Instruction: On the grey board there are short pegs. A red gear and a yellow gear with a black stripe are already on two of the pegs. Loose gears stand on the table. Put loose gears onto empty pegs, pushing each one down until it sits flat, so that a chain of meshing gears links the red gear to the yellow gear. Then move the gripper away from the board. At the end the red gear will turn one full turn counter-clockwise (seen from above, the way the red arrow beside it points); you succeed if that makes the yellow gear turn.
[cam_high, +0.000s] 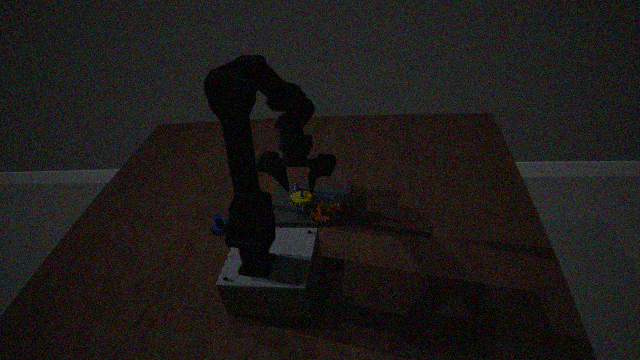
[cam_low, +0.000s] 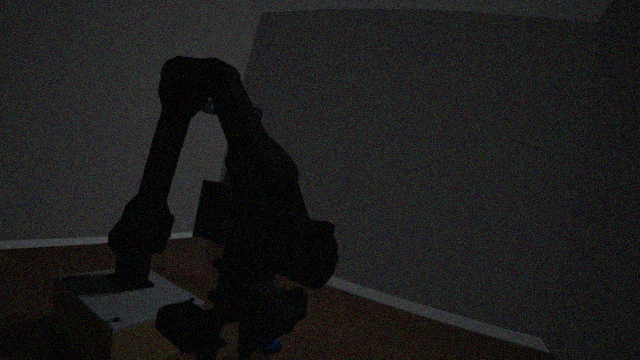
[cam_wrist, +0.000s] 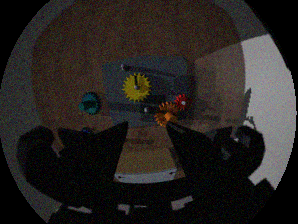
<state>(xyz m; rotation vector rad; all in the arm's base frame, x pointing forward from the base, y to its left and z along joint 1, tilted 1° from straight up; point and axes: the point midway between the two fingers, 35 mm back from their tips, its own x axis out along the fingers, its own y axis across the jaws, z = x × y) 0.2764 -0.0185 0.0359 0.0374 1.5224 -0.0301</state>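
Top view: brown surface (cam_high: 390, 160), mottled matte finish, fills most of the frame, with a dark jointed arm (cam_high: 239, 150) (cam_low: 165, 155) on a boxy base (cam_high: 295, 241) (cam_low: 150, 300) with a pale flat top and small dark dots near its corners. Claw (cam_high: 299, 187) (cam_wrist: 147, 124) is well open, fingers apart and tapered, nothing between them. Grey board (cam_wrist: 114, 75) is a flat, roughly rectangular slab. On it: yellow gear (cam_high: 301, 198) (cam_wrist: 136, 87), toothed disc with a black stripe, and smaller red gear (cam_wrist: 181, 102). Orange gear (cam_high: 320, 213) (cam_wrist: 166, 114), toothed, with a raised middle, is at the board's near edge beside the red one; overlap or mesh too dim to tell, same for whether it sits flat. Bare peg (cam_wrist: 146, 110) stands between yellow and orange. Teal gear (cam_wrist: 89, 103) is off the board, on the surface. Blue part (cam_high: 217, 225) (cam_low: 272, 345) (cam_wrist: 86, 130) also off the board; shape unclear. No containers.
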